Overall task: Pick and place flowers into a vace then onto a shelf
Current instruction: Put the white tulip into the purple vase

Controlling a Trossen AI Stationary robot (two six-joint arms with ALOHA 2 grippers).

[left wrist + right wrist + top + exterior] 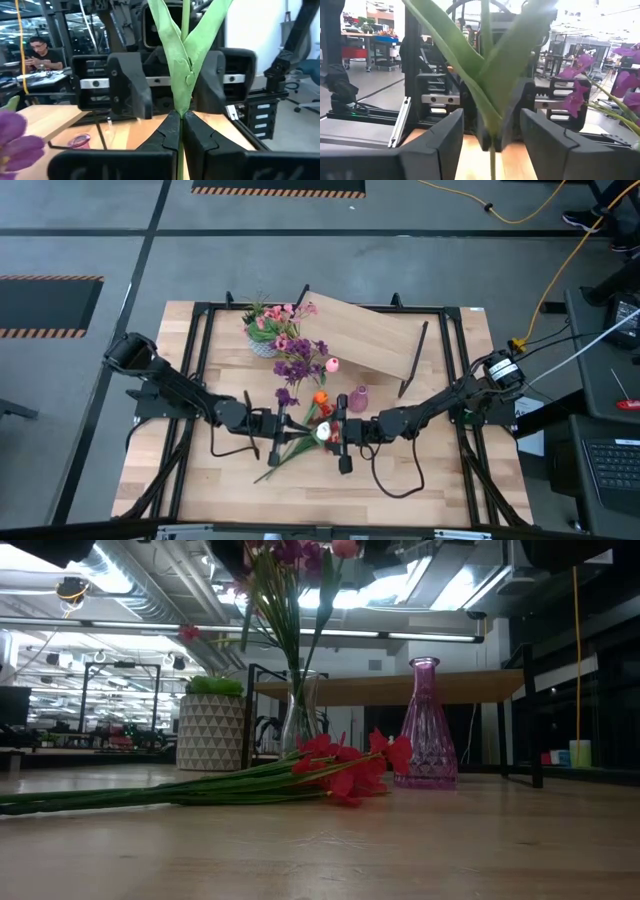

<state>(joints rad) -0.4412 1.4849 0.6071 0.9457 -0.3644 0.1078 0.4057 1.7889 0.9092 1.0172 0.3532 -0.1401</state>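
The left gripper point(181, 131), jaws pressed together on a green stem point(185, 75), holds one flower upright at table centre. The right gripper point(491, 131) faces it from 3 o'clock, jaws spread either side of the same stem (a hand-over, I judge). The bloom is cut off in both wrist views; the glass vase point(300, 715) stands toward 12 o'clock, the shelf point(372, 333) behind it.

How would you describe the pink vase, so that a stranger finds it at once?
Start at the wooden shelf at the back of the table. Just in front of it stands the pink vase, beside a clear vase full of flowers. Only the pink one is tinted, ribbed and empty.
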